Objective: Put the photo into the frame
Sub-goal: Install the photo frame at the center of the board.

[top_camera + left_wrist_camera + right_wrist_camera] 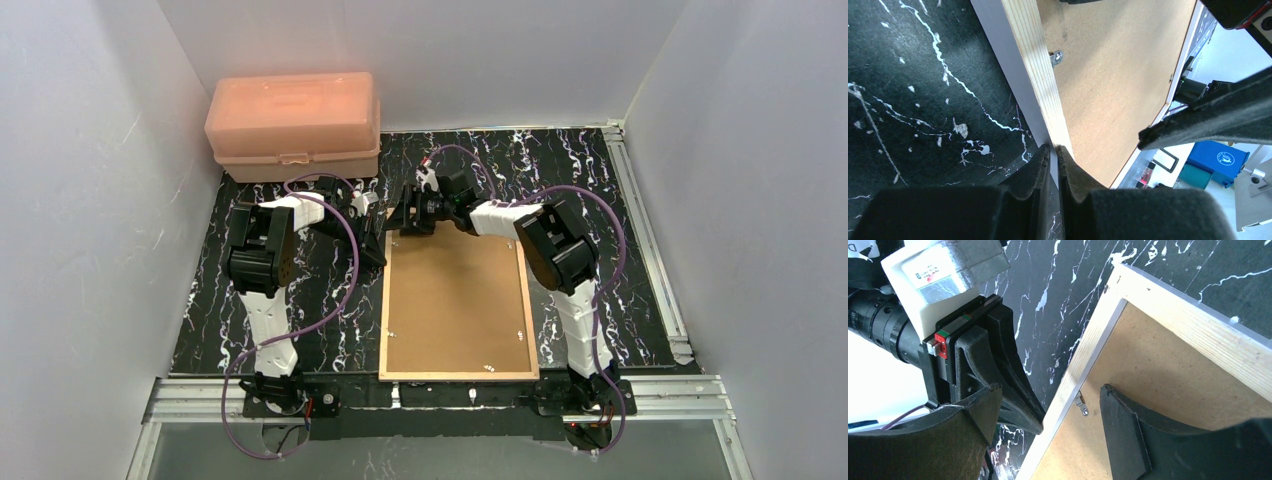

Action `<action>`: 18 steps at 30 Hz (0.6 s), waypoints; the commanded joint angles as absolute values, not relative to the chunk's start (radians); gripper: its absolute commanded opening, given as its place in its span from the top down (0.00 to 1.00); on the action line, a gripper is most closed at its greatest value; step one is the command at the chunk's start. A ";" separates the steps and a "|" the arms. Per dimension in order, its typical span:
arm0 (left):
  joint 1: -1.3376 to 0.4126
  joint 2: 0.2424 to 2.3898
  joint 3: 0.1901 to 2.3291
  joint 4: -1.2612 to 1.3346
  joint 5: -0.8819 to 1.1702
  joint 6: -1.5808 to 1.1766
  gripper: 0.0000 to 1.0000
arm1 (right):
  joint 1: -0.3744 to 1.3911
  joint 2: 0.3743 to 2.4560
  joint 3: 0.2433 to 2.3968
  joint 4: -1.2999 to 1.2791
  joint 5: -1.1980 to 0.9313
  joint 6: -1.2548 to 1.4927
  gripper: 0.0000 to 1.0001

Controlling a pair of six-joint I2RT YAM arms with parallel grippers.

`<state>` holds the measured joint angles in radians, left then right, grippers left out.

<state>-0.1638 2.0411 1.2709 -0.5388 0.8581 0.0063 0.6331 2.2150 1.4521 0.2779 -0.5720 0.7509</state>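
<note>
Tan wood back up, the frame [384, 310] lies flat on the black marbled surface [210, 300] between the arms, with a brown backing board [455, 300] set inside it. The left hand [1052, 150] pinches the frame's left edge near the far corner. The right hand [1048, 390] hangs over that corner, fingers spread wide, gripping nothing.

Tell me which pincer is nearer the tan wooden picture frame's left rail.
Left: the left pincer is pinched shut on the frame's left rail near the far corner; the right pincer hangs open above, straddling it.
</note>
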 commanded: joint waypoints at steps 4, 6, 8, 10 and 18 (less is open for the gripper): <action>-0.183 2.080 1.263 -0.538 0.780 0.040 1.00 | 0.649 2.227 1.458 0.260 -0.600 0.727 0.20; -0.183 2.080 1.264 -0.538 0.779 0.041 1.00 | 0.653 2.229 1.457 0.259 -0.608 0.729 0.20; -0.183 2.081 1.264 -0.539 0.778 0.040 1.00 | 0.657 2.230 1.457 0.260 -0.614 0.730 0.20; -0.183 2.082 1.264 -0.539 0.778 0.041 1.00 | 0.661 2.233 1.462 0.257 -0.620 0.730 0.21; -0.183 2.083 1.265 -0.541 0.776 0.040 1.00 | 0.670 2.225 1.450 0.248 -0.645 0.726 0.21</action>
